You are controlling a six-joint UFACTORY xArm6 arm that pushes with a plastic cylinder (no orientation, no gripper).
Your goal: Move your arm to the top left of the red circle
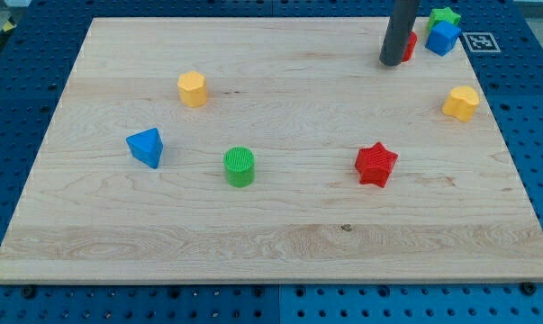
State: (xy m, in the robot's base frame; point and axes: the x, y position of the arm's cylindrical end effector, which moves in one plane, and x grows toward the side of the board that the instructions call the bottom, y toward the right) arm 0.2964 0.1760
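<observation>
The red circle point(410, 43) sits near the view's top right and is mostly hidden behind my rod; only its right edge shows. My tip point(391, 62) rests on the board right at the red circle's left, slightly below it. A blue block point(443, 38) and a green block point(445, 16) stand just to the right of the red circle.
A wooden board point(271, 234) carries a yellow hexagon point(192, 89) at upper left, a blue triangle point(146, 147) at left, a green cylinder point(239, 166) in the middle, a red star point(375, 165) at lower right and a yellow block point(461, 103) at the right.
</observation>
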